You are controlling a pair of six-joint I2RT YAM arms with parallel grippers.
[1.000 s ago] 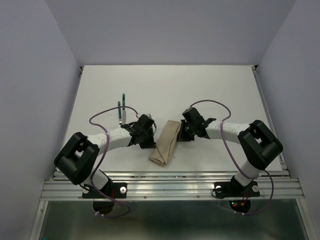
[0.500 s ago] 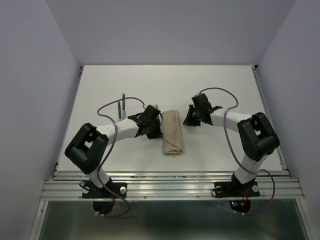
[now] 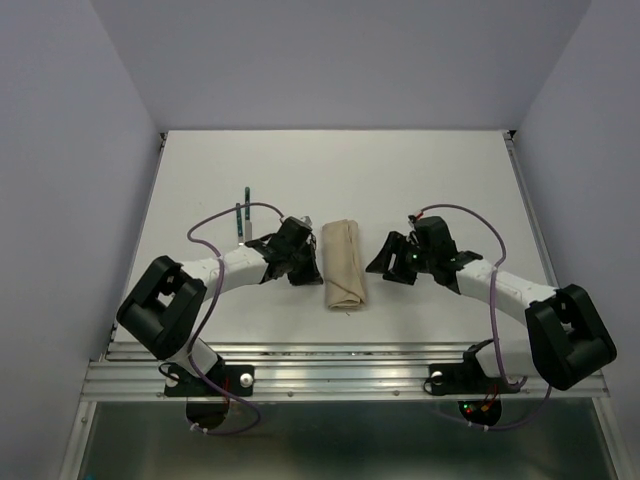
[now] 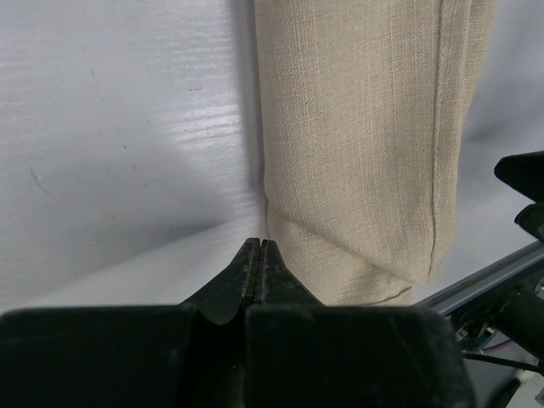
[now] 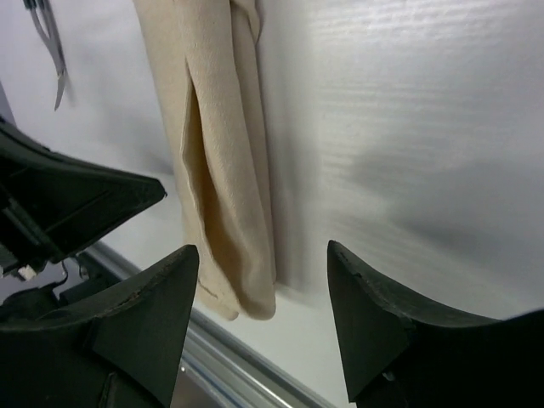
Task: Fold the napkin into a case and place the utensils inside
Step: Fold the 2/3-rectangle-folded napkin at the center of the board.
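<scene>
The napkin [image 3: 343, 265] lies folded into a narrow beige case, running near to far at the table's middle. It lies right of centre in the left wrist view [image 4: 365, 144]. My left gripper [image 3: 310, 266] is shut and empty, its tips [image 4: 259, 246] right at the case's left edge near the lower end. My right gripper [image 3: 382, 262] stands open just right of the case, holding nothing; its view [image 5: 263, 251] shows the case [image 5: 221, 170] ahead. The utensils [image 3: 241, 215], with dark green handles, lie beyond the left arm; one shows in the right wrist view [image 5: 49, 51].
The white table [image 3: 450, 180] is walled by purple panels on three sides. A metal rail [image 3: 340, 350] runs along the near edge, close to the case's near end. Purple cables loop over both arms.
The case turned from slanted to straight. My right gripper opened, let go of it and drew back to the right with its elbow swinging outward. The left gripper stayed shut beside the case.
</scene>
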